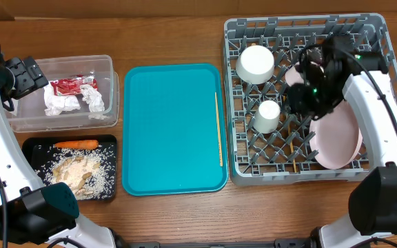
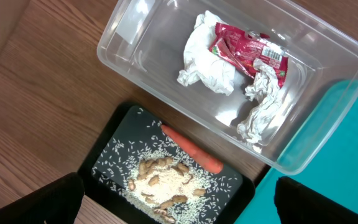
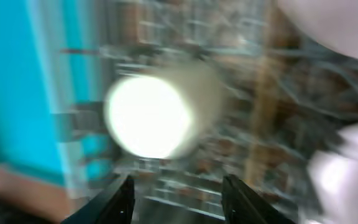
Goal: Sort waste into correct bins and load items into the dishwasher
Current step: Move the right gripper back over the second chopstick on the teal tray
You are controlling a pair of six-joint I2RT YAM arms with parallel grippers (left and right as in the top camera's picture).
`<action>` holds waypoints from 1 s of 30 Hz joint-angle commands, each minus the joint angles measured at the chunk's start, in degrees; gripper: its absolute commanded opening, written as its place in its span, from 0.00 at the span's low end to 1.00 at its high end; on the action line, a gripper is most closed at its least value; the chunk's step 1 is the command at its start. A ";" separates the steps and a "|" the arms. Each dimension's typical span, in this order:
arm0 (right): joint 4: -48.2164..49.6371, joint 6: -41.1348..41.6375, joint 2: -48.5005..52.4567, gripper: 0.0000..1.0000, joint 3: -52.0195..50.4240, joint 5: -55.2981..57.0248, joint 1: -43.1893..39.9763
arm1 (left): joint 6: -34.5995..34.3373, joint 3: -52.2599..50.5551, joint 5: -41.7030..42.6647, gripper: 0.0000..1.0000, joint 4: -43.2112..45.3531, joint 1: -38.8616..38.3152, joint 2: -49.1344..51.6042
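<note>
Crumpled white napkins (image 1: pixel 64 103) (image 2: pixel 207 62) and a red wrapper (image 1: pixel 71 85) (image 2: pixel 247 50) lie in the clear tub (image 1: pixel 109 89) (image 2: pixel 328 43). An orange carrot (image 1: pixel 76 144) (image 2: pixel 191 149) and rice with scraps (image 1: pixel 81 172) (image 2: pixel 166 180) fill the black tray (image 1: pixel 33 148) (image 2: pixel 114 137). My left gripper (image 1: pixel 23 76) (image 2: pixel 185 199) hangs open above them, holding nothing. The grey dish rack (image 1: pixel 302 176) holds a white bowl (image 1: pixel 255 63), a small cup (image 1: pixel 268 115) (image 3: pixel 151 115) and pink plates (image 1: pixel 336 134). My right gripper (image 1: pixel 302 93) (image 3: pixel 179 196) is open over the rack beside the small cup; its view is blurred.
The teal tray (image 1: pixel 171 131) sits between the bins and the rack, with one wooden chopstick (image 1: pixel 218 127) lying along its right side. A wooden stick-like streak (image 3: pixel 260 93) shows blurred inside the rack. Bare wooden table surrounds everything.
</note>
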 commanded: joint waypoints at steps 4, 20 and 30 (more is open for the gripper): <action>4.39 -0.20 -1.31 0.50 1.09 -28.87 8.35 | 0.87 1.22 -0.74 1.00 -0.02 0.04 -0.92; 24.52 23.12 0.90 0.58 0.79 25.46 40.22 | 0.87 1.22 -0.74 1.00 -0.02 0.04 -0.92; 26.40 28.13 11.50 0.68 0.79 43.74 44.22 | 0.87 1.22 -0.74 1.00 -0.02 0.04 -0.92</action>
